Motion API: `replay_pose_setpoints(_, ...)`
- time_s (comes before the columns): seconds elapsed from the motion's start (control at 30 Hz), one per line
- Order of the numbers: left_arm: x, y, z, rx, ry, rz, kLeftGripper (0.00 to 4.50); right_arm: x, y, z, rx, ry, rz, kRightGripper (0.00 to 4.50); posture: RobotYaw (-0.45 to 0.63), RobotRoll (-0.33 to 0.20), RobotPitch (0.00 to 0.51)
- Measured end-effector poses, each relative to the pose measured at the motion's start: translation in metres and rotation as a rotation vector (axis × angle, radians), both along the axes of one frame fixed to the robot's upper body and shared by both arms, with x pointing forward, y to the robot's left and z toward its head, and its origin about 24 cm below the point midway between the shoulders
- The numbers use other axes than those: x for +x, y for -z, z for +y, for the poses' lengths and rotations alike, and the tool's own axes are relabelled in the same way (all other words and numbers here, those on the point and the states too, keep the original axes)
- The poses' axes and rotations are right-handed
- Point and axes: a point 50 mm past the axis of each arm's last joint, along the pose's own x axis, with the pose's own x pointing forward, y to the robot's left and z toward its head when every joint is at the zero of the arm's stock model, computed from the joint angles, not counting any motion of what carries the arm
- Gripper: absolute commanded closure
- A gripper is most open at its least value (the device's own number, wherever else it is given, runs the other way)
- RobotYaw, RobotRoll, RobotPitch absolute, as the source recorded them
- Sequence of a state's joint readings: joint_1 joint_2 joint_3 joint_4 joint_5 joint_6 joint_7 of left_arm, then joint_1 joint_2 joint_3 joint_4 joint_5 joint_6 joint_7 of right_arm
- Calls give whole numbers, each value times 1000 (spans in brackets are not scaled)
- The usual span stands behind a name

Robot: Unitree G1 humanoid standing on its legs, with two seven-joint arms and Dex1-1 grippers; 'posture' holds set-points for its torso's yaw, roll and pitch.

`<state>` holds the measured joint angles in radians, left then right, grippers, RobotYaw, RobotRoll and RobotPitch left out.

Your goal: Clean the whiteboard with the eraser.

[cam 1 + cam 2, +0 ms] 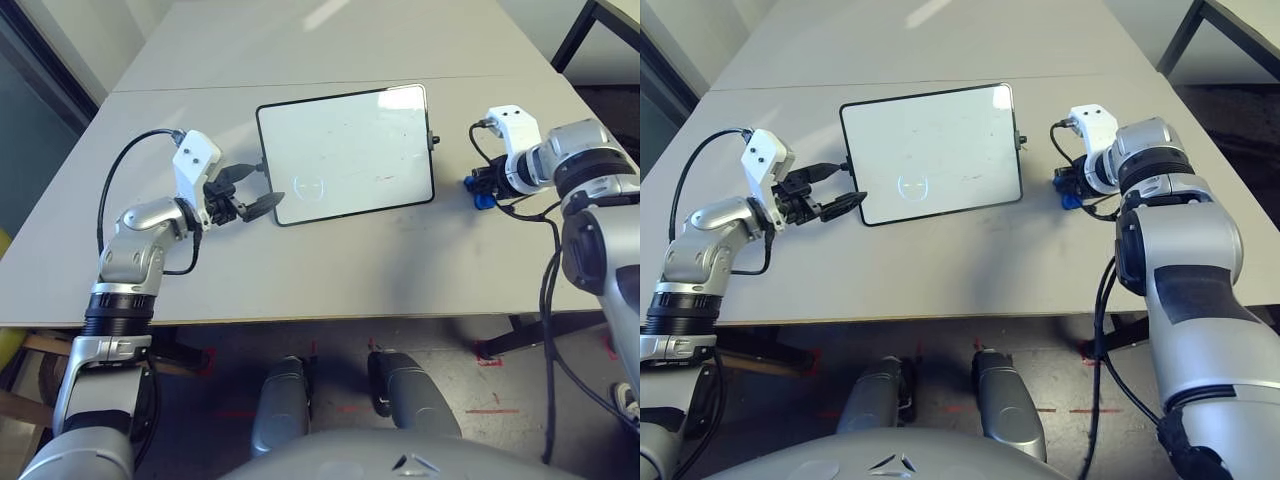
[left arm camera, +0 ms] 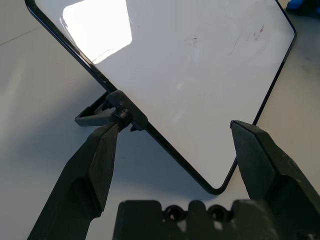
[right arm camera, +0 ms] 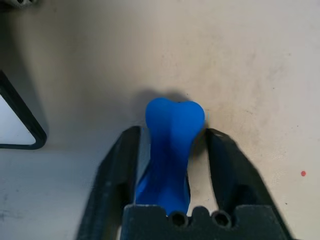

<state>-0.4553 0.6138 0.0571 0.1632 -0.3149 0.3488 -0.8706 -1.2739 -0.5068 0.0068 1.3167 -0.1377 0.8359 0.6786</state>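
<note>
Right wrist view: the blue eraser (image 3: 170, 150) is seen between the parted fingers of the right gripper (image 3: 173, 131), with slivers of table showing at both sides, so it does not appear to be gripped. In the left eye view it is placed on the table (image 1: 330, 280), to the right of the whiteboard (image 1: 345, 150) and apart from it. The left gripper (image 2: 178, 125) is held open at the board's left edge, one fingertip close by the black side knob (image 2: 120, 112).

If the right arm were moved off now, the eraser could be left behind or knocked askew. The board might be skewed if the knob were nudged, or might slide under wiping if left unsteadied. Bare table is seen between eraser and board; the near table edge is well clear of both, and open room is left beyond the board.
</note>
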Motion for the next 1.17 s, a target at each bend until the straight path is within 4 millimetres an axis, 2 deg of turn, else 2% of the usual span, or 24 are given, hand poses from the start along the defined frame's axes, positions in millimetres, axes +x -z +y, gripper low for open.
replay_pose_setpoints(0.1,0,-1,0,0,-2,-2,0,3,-7,-6,-11,-1,-65,107,-53,0,121)
replay_pose_setpoints(0.23,-3,-10,7,-23,-32,-37,0,7,-27,-19,-22,-20,-199,22,-61,0,126)
replay_pose_setpoints(0.33,-3,-23,21,-100,-128,-92,0,9,-49,-33,-29,-55,-383,22,-73,0,134)
replay_pose_setpoints(0.4,-2,-31,31,-145,-207,-132,0,7,-55,-42,-5,-67,-480,22,-80,0,139)
replay_pose_setpoints(0.47,-1,-36,40,-179,-293,-164,0,4,-49,-48,11,-81,-549,22,-87,0,142)
replay_pose_setpoints(0.6,1,-38,64,-238,-512,-199,0,-8,-24,-62,11,-73,-667,22,-95,0,141)
replay_pose_setpoints(0.83,4,-25,96,-285,-798,-197,0,-32,-6,-90,39,78,-884,22,-102,0,134)
replay_pose_setpoints(1.03,7,-17,107,-300,-896,-199,0,-39,15,-91,70,135,-909,22,-94,0,120)
replay_pose_setpoints(1.17,7,-16,109,-298,-914,-207,0,-39,17,-89,77,145,-923,22,-84,0,115)
